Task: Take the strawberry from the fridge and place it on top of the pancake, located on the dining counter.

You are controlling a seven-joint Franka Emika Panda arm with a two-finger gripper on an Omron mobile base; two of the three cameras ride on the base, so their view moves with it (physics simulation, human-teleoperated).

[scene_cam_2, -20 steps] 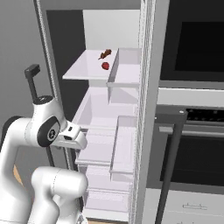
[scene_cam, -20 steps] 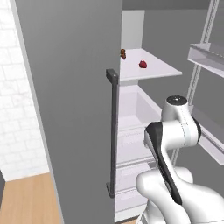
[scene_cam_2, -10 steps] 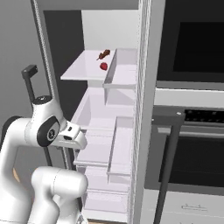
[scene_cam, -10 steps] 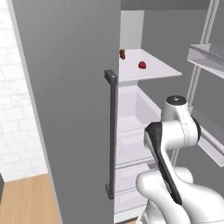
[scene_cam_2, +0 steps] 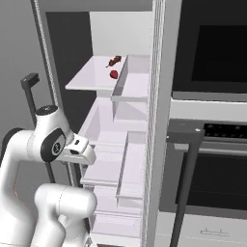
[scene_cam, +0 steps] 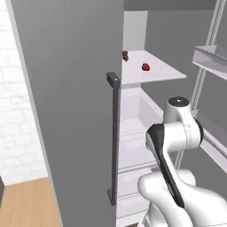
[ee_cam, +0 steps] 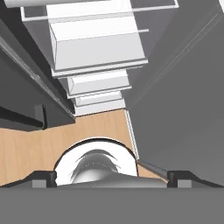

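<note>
From left to right we see the fridge (scene_cam: pixel 66 111) door swung wide so its shelf (scene_cam: pixel 155 73) is reachable, the strawberry (scene_cam: pixel 145 67) lying there (beside a small dark item (scene_cam: pixel 125 55)), and our pincer (ee_cam: pixel 112 177), tips spread apart and empty, aimed floorward.

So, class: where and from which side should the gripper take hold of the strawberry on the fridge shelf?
Grip the strawberry across its rounded middle, coming in from the fridge's open front. It sits loose on the flat white shelf, apart from the dark item behind it, so its sides are probably free.
</note>
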